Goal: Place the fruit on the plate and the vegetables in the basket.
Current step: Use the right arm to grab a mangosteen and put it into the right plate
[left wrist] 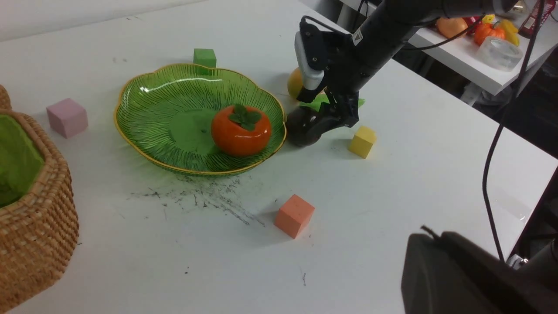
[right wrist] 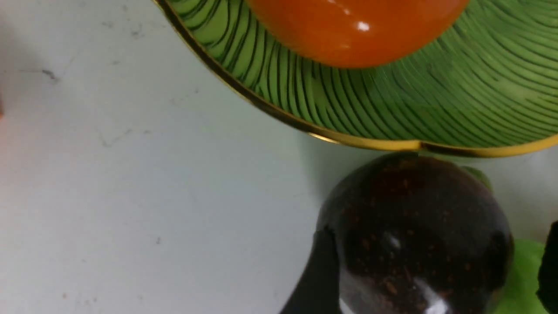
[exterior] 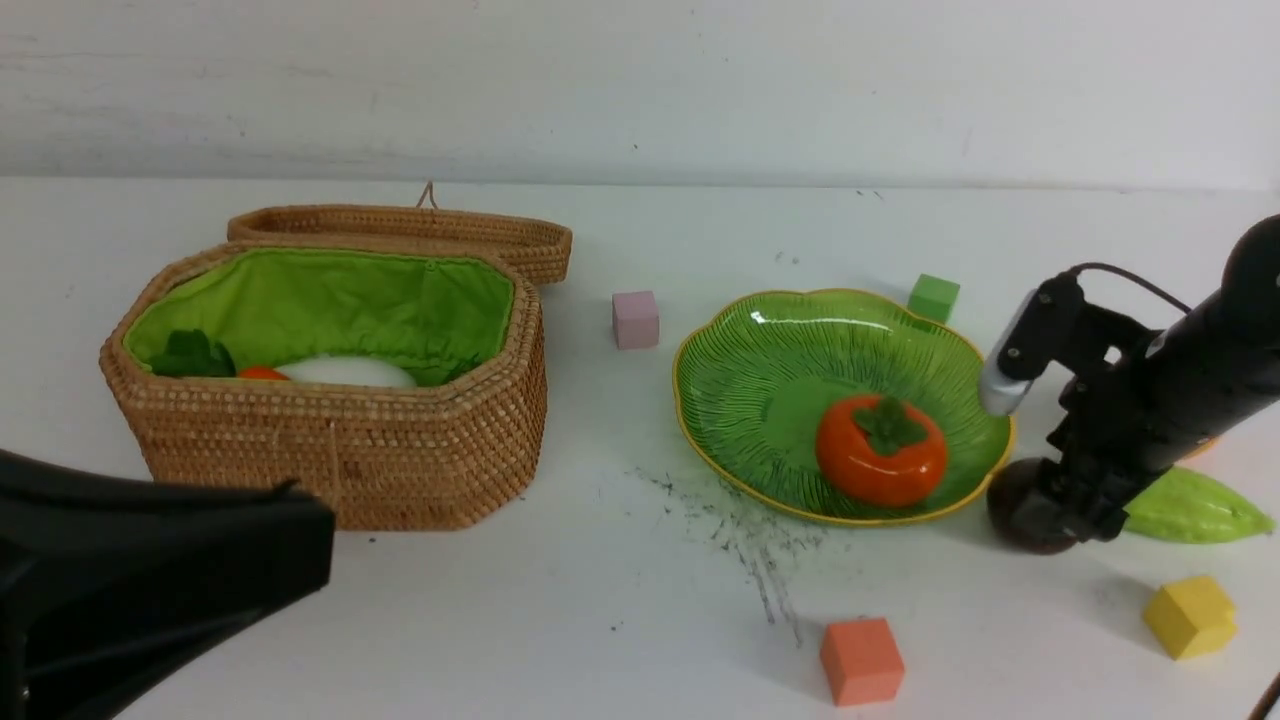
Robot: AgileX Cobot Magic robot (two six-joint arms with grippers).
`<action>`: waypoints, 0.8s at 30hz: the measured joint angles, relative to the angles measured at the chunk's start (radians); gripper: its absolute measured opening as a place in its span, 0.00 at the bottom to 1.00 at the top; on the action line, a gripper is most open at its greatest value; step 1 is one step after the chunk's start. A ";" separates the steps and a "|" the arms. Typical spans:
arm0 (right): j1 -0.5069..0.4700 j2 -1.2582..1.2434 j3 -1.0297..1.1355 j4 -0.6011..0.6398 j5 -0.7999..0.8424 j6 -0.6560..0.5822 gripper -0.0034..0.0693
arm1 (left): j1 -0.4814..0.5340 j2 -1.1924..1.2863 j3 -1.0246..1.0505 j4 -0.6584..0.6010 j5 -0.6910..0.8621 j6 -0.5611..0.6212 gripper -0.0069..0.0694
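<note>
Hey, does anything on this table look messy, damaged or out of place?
Dark scuff marks streak the table just in front of the plate. Otherwise nothing looks spilled, tipped or broken.

At right in the front view, the mango point(exterior: 1204, 447) is almost wholly hidden behind the right arm point(exterior: 1190, 375) — at left, radish point(exterior: 350, 372) and carrot point(exterior: 262, 373) are half covered by the basket point(exterior: 330, 455) wall.
</note>
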 joint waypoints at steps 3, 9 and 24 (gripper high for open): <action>0.000 0.023 0.000 -0.004 -0.029 -0.004 0.90 | 0.000 0.000 0.000 -0.014 0.001 0.000 0.09; 0.000 0.049 -0.001 -0.004 -0.046 -0.006 0.87 | 0.000 0.000 0.000 -0.029 0.002 -0.001 0.10; 0.000 0.049 -0.010 -0.004 0.006 -0.006 0.82 | 0.000 0.000 0.000 -0.050 0.002 -0.001 0.10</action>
